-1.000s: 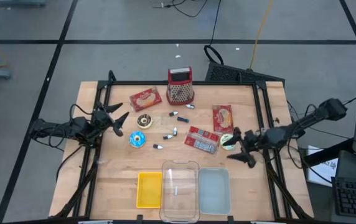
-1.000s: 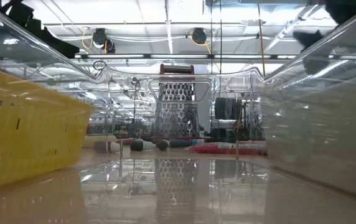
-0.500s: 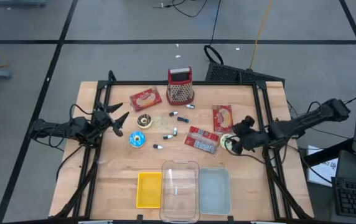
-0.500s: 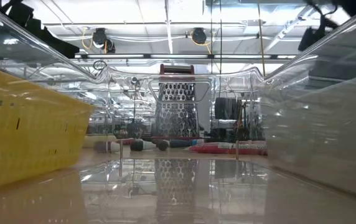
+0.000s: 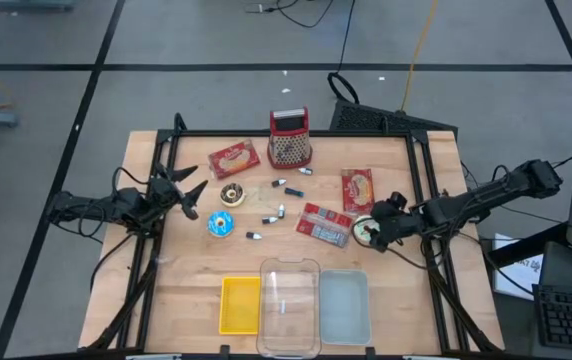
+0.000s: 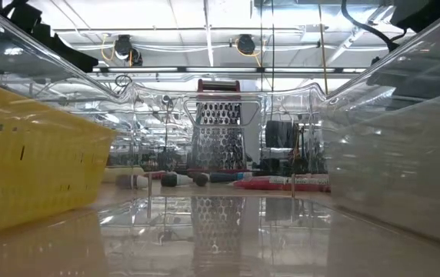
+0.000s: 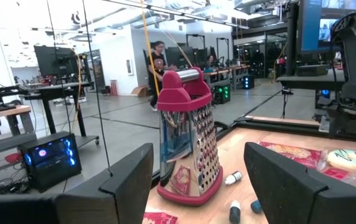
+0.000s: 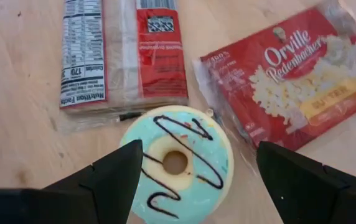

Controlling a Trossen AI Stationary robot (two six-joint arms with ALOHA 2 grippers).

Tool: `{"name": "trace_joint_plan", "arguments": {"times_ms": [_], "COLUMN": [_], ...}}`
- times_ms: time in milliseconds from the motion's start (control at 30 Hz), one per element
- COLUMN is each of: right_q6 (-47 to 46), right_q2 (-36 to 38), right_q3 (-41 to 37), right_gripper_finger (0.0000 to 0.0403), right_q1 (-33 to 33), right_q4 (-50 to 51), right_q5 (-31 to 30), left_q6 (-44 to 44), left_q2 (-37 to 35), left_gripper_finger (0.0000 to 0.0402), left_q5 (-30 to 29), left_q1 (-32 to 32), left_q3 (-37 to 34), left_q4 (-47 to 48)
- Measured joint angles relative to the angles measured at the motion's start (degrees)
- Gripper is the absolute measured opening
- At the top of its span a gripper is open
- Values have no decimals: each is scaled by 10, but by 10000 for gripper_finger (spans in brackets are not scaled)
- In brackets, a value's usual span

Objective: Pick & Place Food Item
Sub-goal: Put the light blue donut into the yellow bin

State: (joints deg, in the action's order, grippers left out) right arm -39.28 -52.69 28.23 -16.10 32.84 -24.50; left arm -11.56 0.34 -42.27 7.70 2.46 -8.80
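- Your right gripper (image 8: 190, 180) hangs right over the mint-iced donut (image 8: 177, 163), fingers spread wide, one on each side, nothing held yet.
- The donut lies flat on the wood at the table's (image 5: 186, 270) right side, hole up, with dark squiggle icing. It looks like a soft, light foam toy, so expect it to squash and spring back. My call: close across the ring's outer edges, not into the hole.
- Just beside it is a clear-wrapped snack pack with a red label (image 8: 125, 53); its edge seems to touch the donut. The film is slick and could drag along with a finger.
- On the other side is the Orville Redenbacher popcorn bag (image 8: 287, 74), close by and crinkly. Keep that finger off its edge.
- Farther toward the table's middle: small marker-like bits (image 5: 271, 217), a blue-iced donut (image 5: 220, 225), a chocolate donut (image 5: 231, 194), a second popcorn bag (image 5: 234, 158).
- At the front edge: a yellow bin (image 5: 239, 304), a clear bin (image 5: 288, 305), a frosted bin (image 5: 343, 307). Likely drop spots; which one I can't say.
- At the far back stands a red-topped box grater (image 5: 289, 137), clear of your path.
- Your left gripper (image 5: 188, 190) waits at the left edge, fingers parted, empty.
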Motion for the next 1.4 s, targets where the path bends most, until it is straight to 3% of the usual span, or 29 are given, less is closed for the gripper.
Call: {"name": "trace_joint_plan", "arguments": {"times_ms": [400,733,1100,1400], "right_q6": [-133,-210,-187,-171], "right_q2": [0,2,2,7], "right_q3": [-27,-137,-178,-178], "right_gripper_finger": [299,299,299,299], "right_q1": [-16,-18,-17,-17], "right_q4": [39,-103,-237,-249], "right_q5": [-2,-13,-22,-1], "left_q6": [0,0,0,0], "left_q2": [0,0,0,0], "left_gripper_finger": [251,251,251,251], "left_q5": [0,0,-1,-1], "left_q1": [0,0,0,0], "left_q3": [0,0,0,0], "left_q4": [0,0,0,0]}}
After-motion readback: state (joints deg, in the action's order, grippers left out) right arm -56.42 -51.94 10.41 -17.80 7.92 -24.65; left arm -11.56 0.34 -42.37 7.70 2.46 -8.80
